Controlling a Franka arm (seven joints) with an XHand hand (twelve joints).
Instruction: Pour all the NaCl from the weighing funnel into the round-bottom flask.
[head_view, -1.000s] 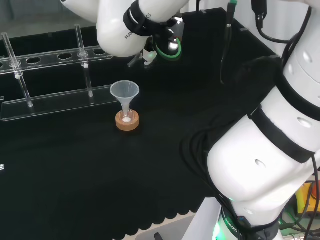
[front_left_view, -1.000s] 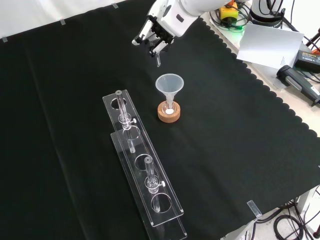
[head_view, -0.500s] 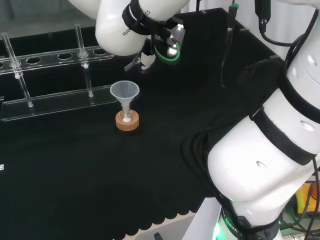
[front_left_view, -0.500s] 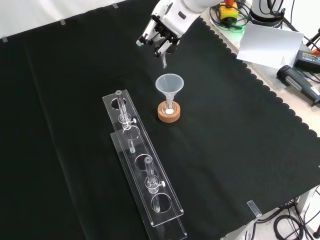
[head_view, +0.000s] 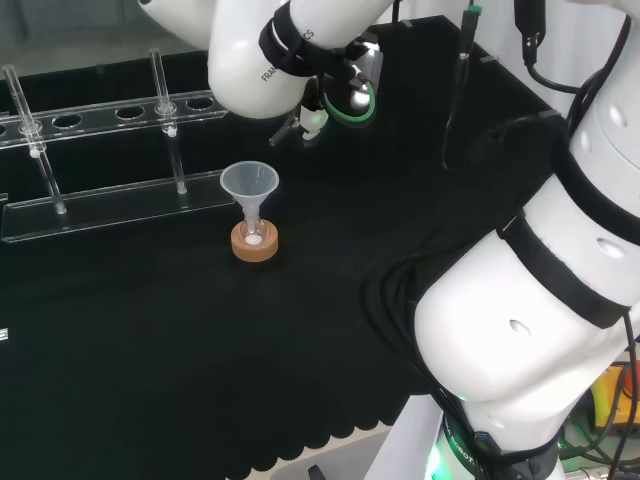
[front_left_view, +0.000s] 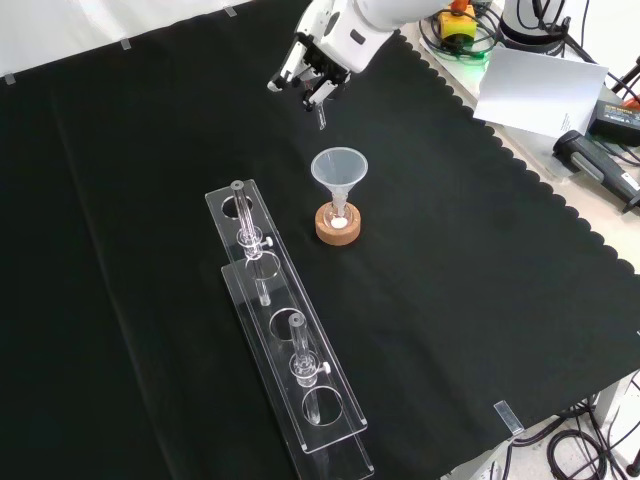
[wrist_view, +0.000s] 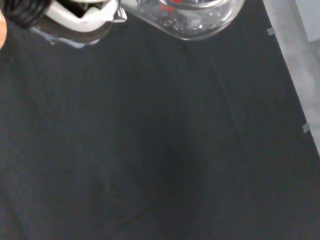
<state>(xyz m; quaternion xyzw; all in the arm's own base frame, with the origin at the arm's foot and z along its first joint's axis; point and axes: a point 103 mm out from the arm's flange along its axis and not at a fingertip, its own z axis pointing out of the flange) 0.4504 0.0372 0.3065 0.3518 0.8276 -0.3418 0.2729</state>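
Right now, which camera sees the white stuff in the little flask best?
The front view: it looks down on the white powder in the flask on its cork ring. The head view shows it smaller.

robot hand (front_left_view: 318, 68) raised near funnel (front_left_view: 339, 172), weighing funnel (front_left_view: 320, 112) held in it

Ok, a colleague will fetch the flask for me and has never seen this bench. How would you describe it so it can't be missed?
In the front view, start at the long clear rack lying across the black cloth; the round-bottom flask stands just right of the rack's far end. It sits on a cork ring, has a clear funnel in its neck and white powder at the bottom.
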